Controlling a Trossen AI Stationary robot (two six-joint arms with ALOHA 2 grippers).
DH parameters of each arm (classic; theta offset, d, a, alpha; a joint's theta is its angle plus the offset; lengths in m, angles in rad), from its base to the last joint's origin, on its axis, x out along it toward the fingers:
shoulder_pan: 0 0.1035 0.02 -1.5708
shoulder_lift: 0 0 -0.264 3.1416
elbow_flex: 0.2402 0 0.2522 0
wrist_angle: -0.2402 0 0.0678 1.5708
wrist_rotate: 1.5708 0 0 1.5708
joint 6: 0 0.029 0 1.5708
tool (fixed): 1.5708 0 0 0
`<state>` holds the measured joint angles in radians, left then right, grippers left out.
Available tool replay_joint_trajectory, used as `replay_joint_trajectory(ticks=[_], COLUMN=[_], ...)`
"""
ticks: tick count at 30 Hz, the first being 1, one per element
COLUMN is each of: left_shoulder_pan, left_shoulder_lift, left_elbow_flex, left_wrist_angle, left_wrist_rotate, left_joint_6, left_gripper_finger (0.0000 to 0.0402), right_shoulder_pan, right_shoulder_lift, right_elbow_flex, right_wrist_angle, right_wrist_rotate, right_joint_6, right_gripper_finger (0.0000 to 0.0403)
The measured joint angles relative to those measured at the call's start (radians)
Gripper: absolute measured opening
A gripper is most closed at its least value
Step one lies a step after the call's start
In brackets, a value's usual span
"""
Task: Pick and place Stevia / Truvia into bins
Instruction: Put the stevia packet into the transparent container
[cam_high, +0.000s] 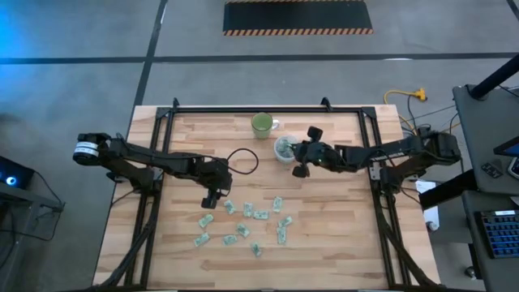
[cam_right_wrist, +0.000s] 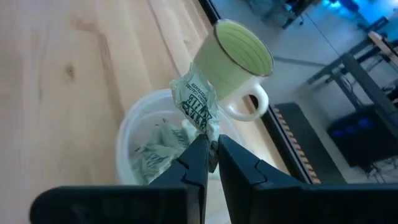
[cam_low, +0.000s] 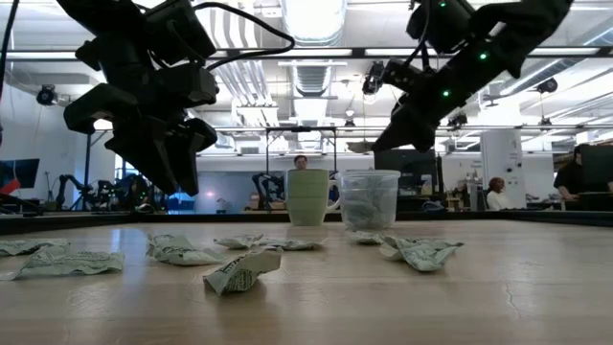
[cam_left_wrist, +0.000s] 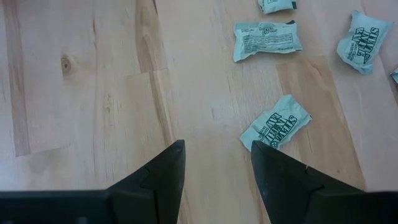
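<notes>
Pale green and white Stevia sachets [cam_high: 243,223] lie flat and scattered over the near middle of the table. The clear plastic cup [cam_high: 285,149] stands beside a green mug [cam_high: 262,124] toward the far edge, with several sachets inside it [cam_right_wrist: 155,149]. My right gripper [cam_right_wrist: 213,149] hovers over the cup, shut on one sachet [cam_right_wrist: 198,102]. My left gripper [cam_left_wrist: 217,158] is open above bare wood, with a sachet [cam_left_wrist: 276,122] just past one fingertip, untouched. My right gripper pinches one sachet by its lower end [cam_right_wrist: 209,132] between the two fingertips. The sachet stands up past the fingertips, lifted clear, over the cup's open mouth [cam_right_wrist: 146,118].
The green mug [cam_low: 308,196] stands right beside the cup [cam_low: 370,199] on its left. A black cable loop [cam_high: 243,161] arches in the air from my left arm. A dark metal frame [cam_high: 268,109] runs along the table's edges. Bare wood lies on the near right.
</notes>
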<state>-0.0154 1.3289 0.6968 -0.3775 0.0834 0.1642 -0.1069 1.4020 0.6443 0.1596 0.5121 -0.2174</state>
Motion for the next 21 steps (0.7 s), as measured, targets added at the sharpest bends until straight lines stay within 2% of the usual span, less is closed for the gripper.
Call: replay_joint_trajectory(ticks=[6, 13, 21], left_shoulder_pan=[0.000, 0.000, -0.001], left_shoulder_lift=[0.000, 0.000, 0.000], left_elbow_flex=[0.000, 0.000, -0.001], left_wrist_angle=[0.002, 0.002, 0.002], left_wrist_rotate=[0.000, 0.000, 0.000], left_joint_6=[0.000, 0.000, 0.000], left_gripper_finger=[0.0167, 0.0167, 0.0167], right_shoulder_pan=[-0.034, -0.053, -0.053], right_shoulder_lift=[0.052, 0.135, 0.109], right_elbow_flex=[0.070, 0.133, 0.146], right_wrist_angle=[-0.099, -0.178, -0.191], right_wrist_rotate=[-0.003, -0.060, -0.042], right_joint_6=[0.005, 0.000, 0.025], right_gripper_finger=[0.0027, 0.0027, 0.0045])
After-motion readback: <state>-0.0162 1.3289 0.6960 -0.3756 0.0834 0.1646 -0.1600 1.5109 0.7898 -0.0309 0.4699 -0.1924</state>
